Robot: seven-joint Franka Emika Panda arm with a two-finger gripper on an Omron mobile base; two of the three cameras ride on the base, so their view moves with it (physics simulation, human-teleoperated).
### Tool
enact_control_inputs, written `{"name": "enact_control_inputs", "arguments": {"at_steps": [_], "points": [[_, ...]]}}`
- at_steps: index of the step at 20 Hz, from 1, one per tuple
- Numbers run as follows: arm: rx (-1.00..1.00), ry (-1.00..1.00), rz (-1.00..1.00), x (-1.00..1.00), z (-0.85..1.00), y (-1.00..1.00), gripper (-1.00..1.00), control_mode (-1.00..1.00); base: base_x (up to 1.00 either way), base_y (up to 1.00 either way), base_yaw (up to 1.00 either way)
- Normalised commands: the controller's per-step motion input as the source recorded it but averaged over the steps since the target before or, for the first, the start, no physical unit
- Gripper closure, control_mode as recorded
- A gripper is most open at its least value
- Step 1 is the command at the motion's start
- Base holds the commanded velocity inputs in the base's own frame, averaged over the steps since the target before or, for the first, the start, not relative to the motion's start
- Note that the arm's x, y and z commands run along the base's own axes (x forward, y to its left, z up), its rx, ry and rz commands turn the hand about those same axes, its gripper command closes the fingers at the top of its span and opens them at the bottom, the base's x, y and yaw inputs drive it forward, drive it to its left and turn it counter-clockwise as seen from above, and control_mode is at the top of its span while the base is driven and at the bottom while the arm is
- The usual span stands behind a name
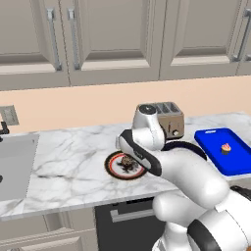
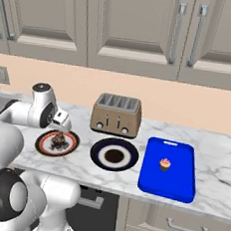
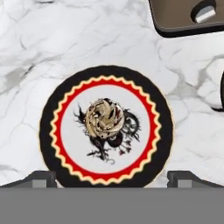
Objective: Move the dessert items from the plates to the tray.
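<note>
A brown lumpy pastry (image 3: 104,119) lies in the middle of the red-and-black-rimmed plate (image 3: 48,131), which has a white centre. My gripper (image 3: 112,178) hangs open straight above it, one fingertip (image 3: 41,177) on each side of the plate, nothing between them. From the right base the gripper (image 2: 61,130) sits just over the pastry (image 2: 58,140) on that plate (image 2: 42,143). The navy plate (image 2: 96,153) beside it carries no dessert. The pink-frosted cupcake (image 2: 165,165) stands on the blue tray (image 2: 178,186). From the left base I see the pastry (image 1: 128,162), cupcake (image 1: 225,148) and tray (image 1: 235,164).
A beige four-slot toaster (image 2: 116,115) stands at the back of the marble counter, behind the navy plate. A sink (image 1: 14,162) lies at the far left. My own arm (image 1: 186,171) covers most of the navy plate (image 1: 181,144) in the left base view.
</note>
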Motion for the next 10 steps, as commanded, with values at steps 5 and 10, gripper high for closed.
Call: {"name": "enact_control_inputs", "arguments": {"at_steps": [5, 10], "points": [[0.00, 0.00, -0.05, 0.25, -0.43, 0.10, -1.00, -1.00, 0.00, 0.00, 0.00], [0.00, 0.00, -0.03, 0.24, -0.16, 0.15, -1.00, -1.00, 0.00, 0.00, 0.00]]}}
